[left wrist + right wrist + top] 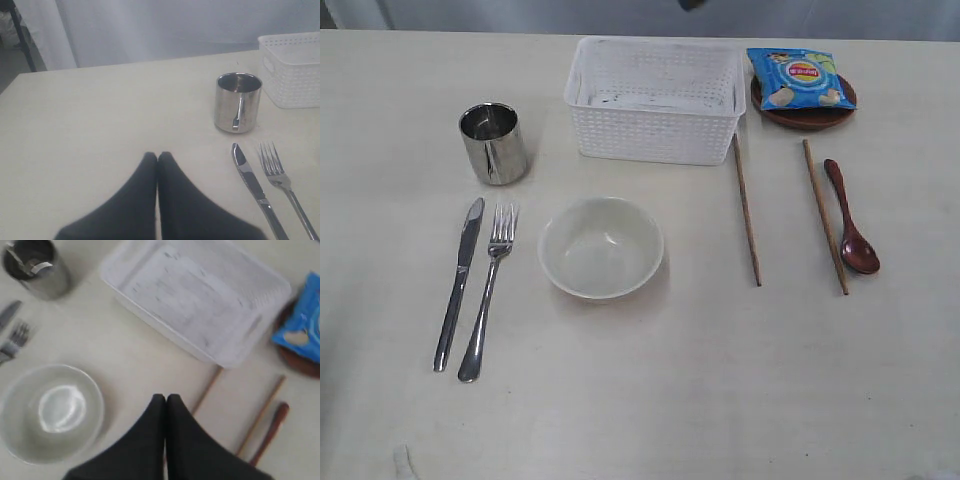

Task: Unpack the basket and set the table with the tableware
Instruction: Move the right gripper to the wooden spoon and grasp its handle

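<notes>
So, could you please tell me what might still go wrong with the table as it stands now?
The chip bag lies on the small brown plate, so lifting it off may drag the plate. The chopstick nearest the basket ends close beside its corner; moving the basket could roll it.

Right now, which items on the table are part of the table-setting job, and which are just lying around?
Job: basket, cup, knife, fork, bowl, chopsticks, spoon, plate.
Lying about: chip bag, resting on the plate.
</notes>
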### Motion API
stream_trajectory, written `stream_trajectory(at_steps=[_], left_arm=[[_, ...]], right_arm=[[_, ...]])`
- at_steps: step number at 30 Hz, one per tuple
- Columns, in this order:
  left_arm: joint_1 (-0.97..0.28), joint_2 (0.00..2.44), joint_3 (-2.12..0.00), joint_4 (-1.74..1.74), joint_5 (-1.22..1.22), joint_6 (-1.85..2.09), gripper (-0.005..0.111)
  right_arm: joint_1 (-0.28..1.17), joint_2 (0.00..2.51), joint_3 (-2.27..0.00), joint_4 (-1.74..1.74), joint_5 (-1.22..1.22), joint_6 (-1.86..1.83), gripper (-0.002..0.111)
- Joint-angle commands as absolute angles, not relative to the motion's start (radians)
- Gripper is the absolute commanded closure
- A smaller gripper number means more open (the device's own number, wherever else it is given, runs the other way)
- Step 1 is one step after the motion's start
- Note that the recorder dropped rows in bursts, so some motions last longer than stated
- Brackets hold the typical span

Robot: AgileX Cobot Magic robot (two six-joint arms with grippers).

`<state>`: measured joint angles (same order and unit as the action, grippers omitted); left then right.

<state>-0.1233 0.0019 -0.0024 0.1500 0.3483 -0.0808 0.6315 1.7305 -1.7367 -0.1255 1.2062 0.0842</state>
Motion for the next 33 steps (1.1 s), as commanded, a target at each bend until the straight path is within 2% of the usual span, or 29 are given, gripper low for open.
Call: stream_trajectory(at_steps=[1,7,12,19,25,27,30,33], left_arm=[[-0.128,0.000,0.000,0.149,0.348,-0.083,0.107],[-0.128,0.000,0.000,0.149,0.348,-0.083,0.107],[-0.128,0.000,0.000,0.149,0.348,-0.083,0.107],[-0.128,0.000,0.000,0.149,0.348,-0.083,0.107],[-0.128,0.000,0.000,0.149,0.348,-0.083,0.107],[-0.128,0.000,0.000,0.149,0.348,-0.083,0.107],[-0.128,0.000,0.000,0.149,0.348,-0.083,0.107],[-0.128,0.000,0.000,0.149,0.348,-0.083,0.107]], right_arm=[[0.495,1.669,-1.501,-0.137,1.126,0.130,0.109],[0.318,1.683,-1.239,-0.137,0.958,0.168,0.109],[0.206,1.732,-1.147,-0.122,0.878,0.185,0.109],[0.168,1.891,-1.145,-0.118,0.849,0.185,0.108],[0.164,1.931,-1.180,-0.125,0.791,0.183,0.108],[0.160,1.938,-1.198,-0.125,0.790,0.172,0.099],[0.149,1.938,-1.198,-0.123,0.760,0.181,0.072],[0.149,1.938,-1.198,-0.125,0.730,0.185,0.070]])
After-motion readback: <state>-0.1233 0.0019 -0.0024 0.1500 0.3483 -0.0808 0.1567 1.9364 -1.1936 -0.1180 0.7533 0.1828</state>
